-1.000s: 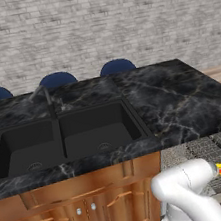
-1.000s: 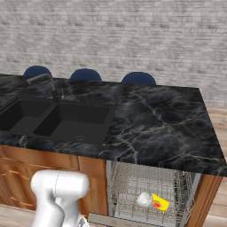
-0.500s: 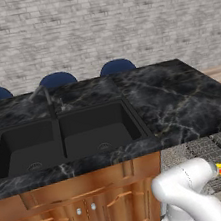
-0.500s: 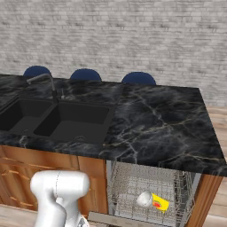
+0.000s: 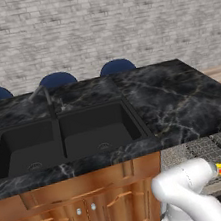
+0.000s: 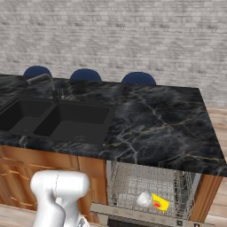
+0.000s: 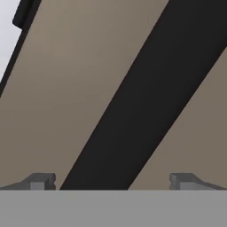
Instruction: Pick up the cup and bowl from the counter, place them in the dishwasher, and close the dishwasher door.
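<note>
A grey brick wall backs the kitchen, with three blue chair backs (image 5: 57, 79) showing above the far edge of the black marble counter (image 5: 182, 101). At centre left of the left base view the black double sink (image 5: 61, 140) sits in the counter, a faucet (image 5: 44, 95) behind it. Brown wooden cabinets (image 5: 77, 209) fill the lower left. At lower right the dishwasher (image 6: 150, 186) stands open, and its wire rack (image 6: 133, 181) holds a pale round piece, perhaps the bowl (image 6: 144, 199), just beside a yellow cup (image 6: 159, 202). In the hand view the gripper (image 7: 113, 181) has its jaws spread wide with nothing between them, facing a tan surface crossed by a dark band.
</note>
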Robot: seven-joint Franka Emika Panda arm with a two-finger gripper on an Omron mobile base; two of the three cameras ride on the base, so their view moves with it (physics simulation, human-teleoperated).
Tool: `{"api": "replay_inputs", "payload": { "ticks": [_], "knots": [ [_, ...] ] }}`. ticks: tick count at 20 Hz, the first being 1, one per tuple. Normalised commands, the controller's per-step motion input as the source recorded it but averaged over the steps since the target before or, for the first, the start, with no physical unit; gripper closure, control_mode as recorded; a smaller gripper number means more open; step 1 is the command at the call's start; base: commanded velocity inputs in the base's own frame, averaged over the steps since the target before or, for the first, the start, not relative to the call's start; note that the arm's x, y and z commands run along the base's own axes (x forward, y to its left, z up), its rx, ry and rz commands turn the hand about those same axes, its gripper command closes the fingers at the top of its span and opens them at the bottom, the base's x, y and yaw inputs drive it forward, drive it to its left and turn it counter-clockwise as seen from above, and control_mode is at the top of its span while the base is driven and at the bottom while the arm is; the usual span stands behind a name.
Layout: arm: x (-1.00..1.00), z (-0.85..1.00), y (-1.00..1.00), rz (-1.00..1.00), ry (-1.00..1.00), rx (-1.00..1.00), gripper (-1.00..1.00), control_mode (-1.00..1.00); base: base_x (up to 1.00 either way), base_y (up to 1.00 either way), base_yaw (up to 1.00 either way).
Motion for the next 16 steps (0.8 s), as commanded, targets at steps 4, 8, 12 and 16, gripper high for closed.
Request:
{"api": "replay_inputs", "payload": {
  "ticks": [4, 8, 12, 16],
  "knots": [
    [0.83, -0.11, -0.19, -0.03, 0.0, 0.0, -1.0, -1.0, 0.0, 0.0, 0.0],
    [0.74, -0.12, -0.18, -0.04, 0.0, 0.0, -1.0, -1.0, 0.0, 0.0, 0.0],
    [0.76, -0.15, -0.18, -0.04, 0.0, 0.0, -1.0, -1.0, 0.0, 0.0, 0.0],
    [0.73, -0.14, -0.18, -0.04, 0.0, 0.0, -1.0, -1.0, 0.0, 0.0, 0.0]
  ]
}}
